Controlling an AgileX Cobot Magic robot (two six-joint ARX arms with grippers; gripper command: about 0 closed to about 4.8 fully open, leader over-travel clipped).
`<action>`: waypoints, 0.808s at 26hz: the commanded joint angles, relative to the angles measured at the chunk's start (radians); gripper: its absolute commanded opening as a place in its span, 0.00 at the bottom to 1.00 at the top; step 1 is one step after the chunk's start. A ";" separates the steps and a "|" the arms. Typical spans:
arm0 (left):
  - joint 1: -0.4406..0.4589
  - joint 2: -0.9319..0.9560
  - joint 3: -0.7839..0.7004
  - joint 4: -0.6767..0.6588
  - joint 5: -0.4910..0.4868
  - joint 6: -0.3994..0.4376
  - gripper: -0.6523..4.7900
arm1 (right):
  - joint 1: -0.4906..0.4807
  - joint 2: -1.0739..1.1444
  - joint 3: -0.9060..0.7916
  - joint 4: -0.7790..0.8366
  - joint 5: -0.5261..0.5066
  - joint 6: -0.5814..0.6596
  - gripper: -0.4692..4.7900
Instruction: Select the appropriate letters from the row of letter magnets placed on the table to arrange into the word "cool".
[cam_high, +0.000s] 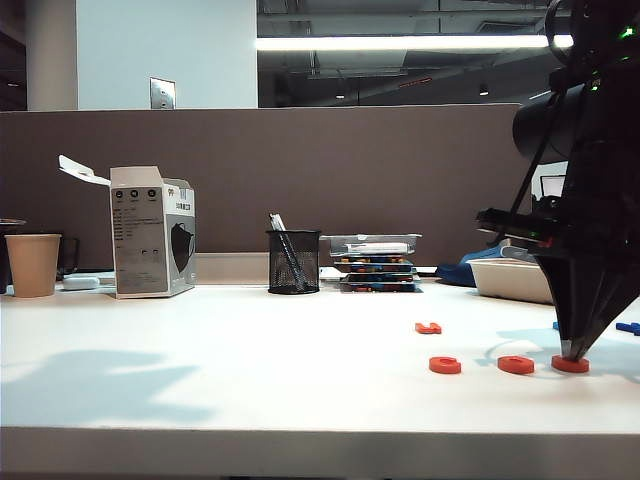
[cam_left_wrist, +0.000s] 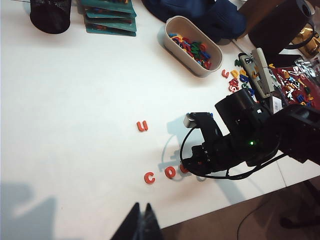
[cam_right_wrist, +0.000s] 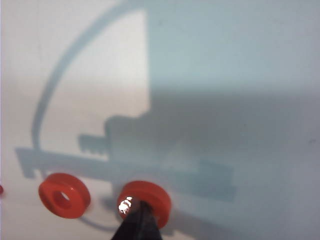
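The second O (cam_right_wrist: 150, 197) is pinned on the table (cam_high: 200, 370) by the right gripper's (cam_right_wrist: 137, 215) closed fingers, best released level beside the first O (cam_right_wrist: 64, 195); the left gripper (cam_left_wrist: 142, 220), also closed, hangs aside.

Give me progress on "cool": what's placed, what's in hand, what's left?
Done: C and first O lie in line near the front of the table. In hand: the right gripper, shut, has its tip down on the second O beside the first; whether it grips it is unclear. Left: the blue bar for L sits behind, unplaced. The hook-shaped orange magnet stays out. Left gripper hangs shut, off to the side.
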 joint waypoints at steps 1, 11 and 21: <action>-0.001 -0.003 0.002 0.006 -0.003 -0.002 0.11 | 0.001 -0.016 -0.002 -0.011 0.004 0.003 0.08; -0.001 -0.003 0.002 0.006 -0.003 -0.003 0.11 | 0.001 -0.057 -0.002 -0.038 0.004 0.002 0.08; -0.001 -0.003 0.002 0.006 -0.003 -0.002 0.11 | -0.043 -0.100 0.091 0.065 0.144 0.000 0.13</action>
